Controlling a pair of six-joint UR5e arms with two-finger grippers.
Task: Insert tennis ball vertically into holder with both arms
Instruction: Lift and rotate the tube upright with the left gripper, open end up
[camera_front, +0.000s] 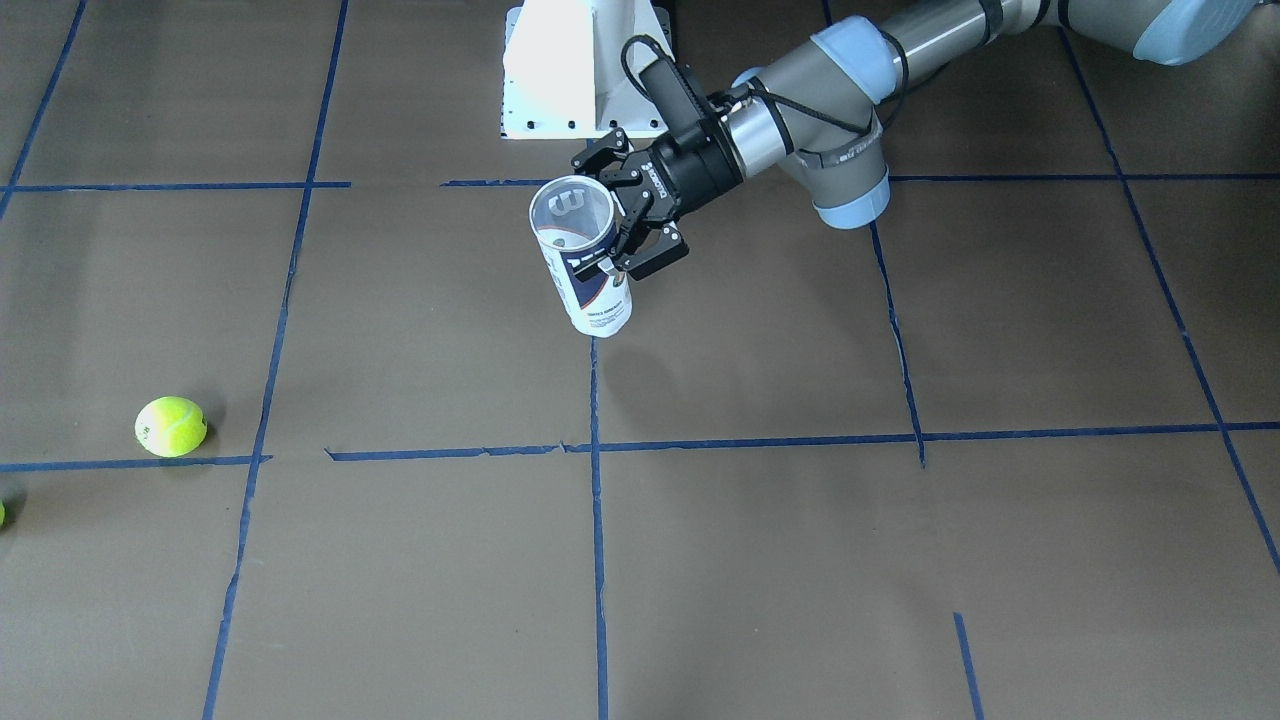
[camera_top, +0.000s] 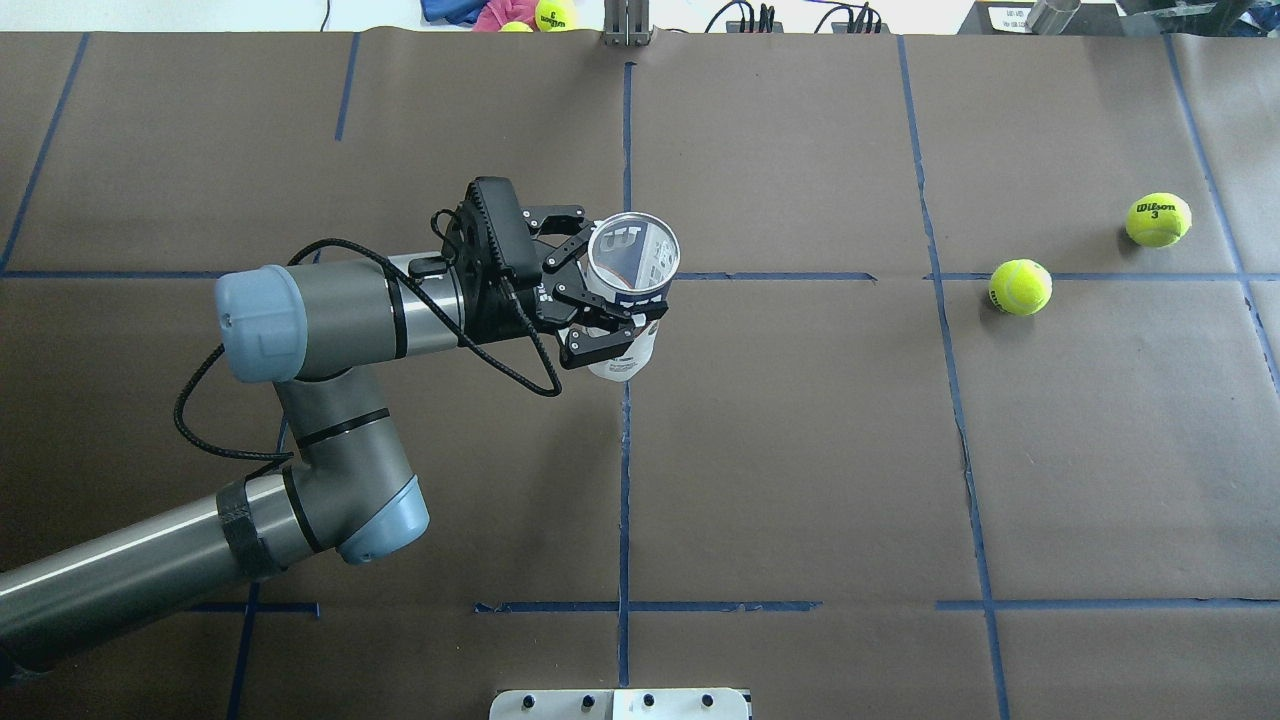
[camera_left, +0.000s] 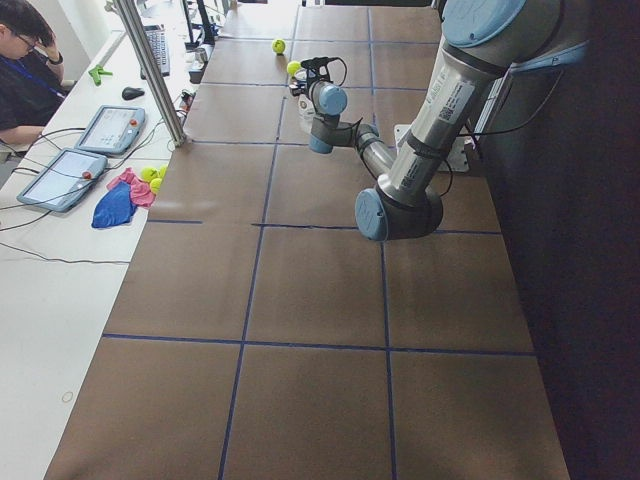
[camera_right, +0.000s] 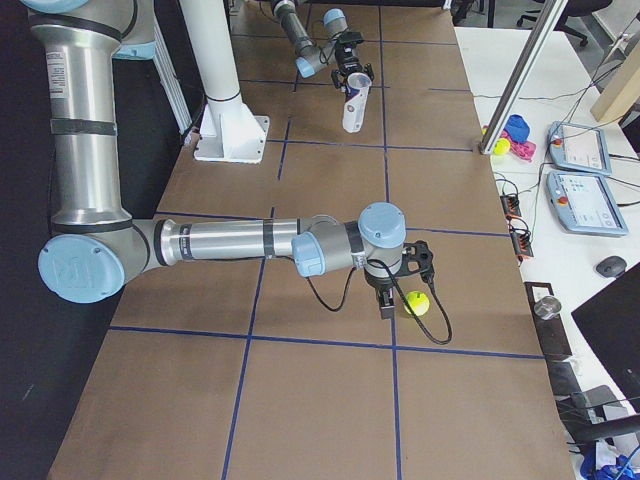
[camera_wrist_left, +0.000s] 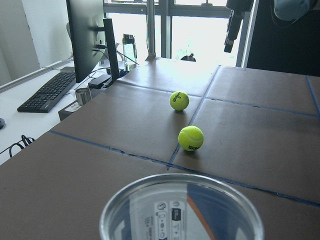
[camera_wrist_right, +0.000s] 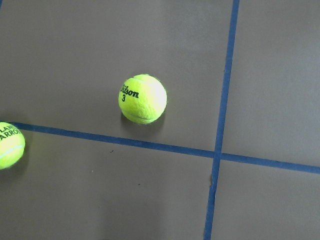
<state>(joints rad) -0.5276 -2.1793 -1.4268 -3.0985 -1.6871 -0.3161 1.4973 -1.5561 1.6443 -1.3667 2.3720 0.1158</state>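
Note:
The holder (camera_front: 590, 290), a clear can with a white and navy label, stands upright with its open mouth up, held above the table. My left gripper (camera_front: 607, 215) is shut on its upper part from the side; it also shows in the overhead view (camera_top: 608, 285). The holder's rim (camera_wrist_left: 182, 215) fills the bottom of the left wrist view and it looks empty. Two tennis balls lie on the table's right side, the nearer ball (camera_top: 1020, 287) and a "Wilson 3" ball (camera_top: 1158, 220). My right gripper (camera_right: 392, 300) hangs above the Wilson ball (camera_wrist_right: 142, 98); it is open.
The white pedestal base (camera_front: 580, 70) stands behind the holder. Blue tape lines grid the brown table. An operator's desk with tablets (camera_left: 100, 130) and cloths runs along the far side. A monitor and keyboard (camera_wrist_left: 47, 90) stand beyond the table's right end.

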